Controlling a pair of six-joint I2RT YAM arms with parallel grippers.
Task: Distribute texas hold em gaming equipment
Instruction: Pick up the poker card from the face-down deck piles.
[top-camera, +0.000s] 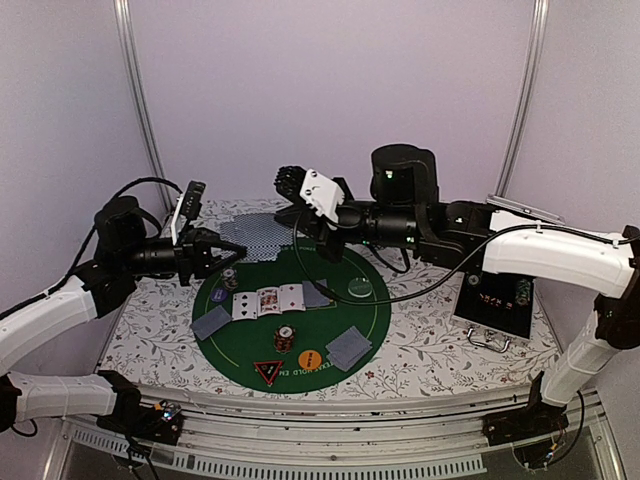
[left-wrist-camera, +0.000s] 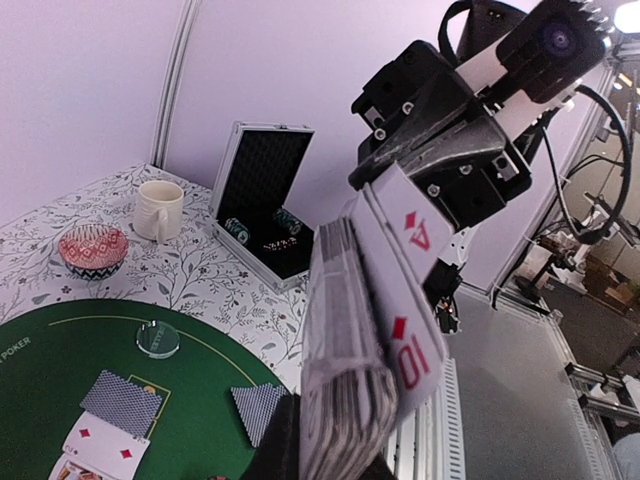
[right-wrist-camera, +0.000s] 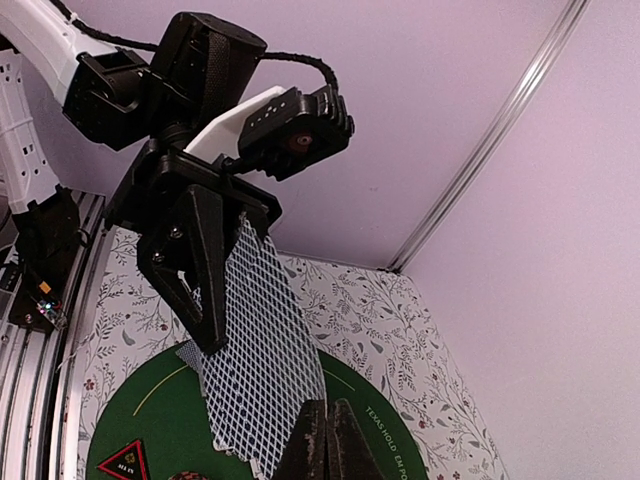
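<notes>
My left gripper (top-camera: 220, 251) grips a thick deck of playing cards (left-wrist-camera: 343, 370), held edge-up above the left side of the green mat (top-camera: 350, 315). My right gripper (top-camera: 300, 217) reaches across from the right, its fingers pressed together on the far edge of the deck's outermost cards. In the left wrist view an ace of diamonds (left-wrist-camera: 412, 228) and a ten of diamonds show under the right gripper (left-wrist-camera: 398, 185). The right wrist view shows the blue-backed card (right-wrist-camera: 262, 365) running from my right gripper (right-wrist-camera: 327, 428) to the left gripper (right-wrist-camera: 200, 300).
The mat holds a face-up row of cards (top-camera: 265, 299), face-down pairs (top-camera: 212, 321) (top-camera: 348, 346), chip stacks (top-camera: 285, 338) (top-camera: 230, 277), an orange button (top-camera: 308, 357), a pale-green button (top-camera: 359, 288) and a triangular marker (top-camera: 268, 372). An open case (top-camera: 495, 302), mug (left-wrist-camera: 158, 210) and bowl (left-wrist-camera: 92, 250) stand at the right.
</notes>
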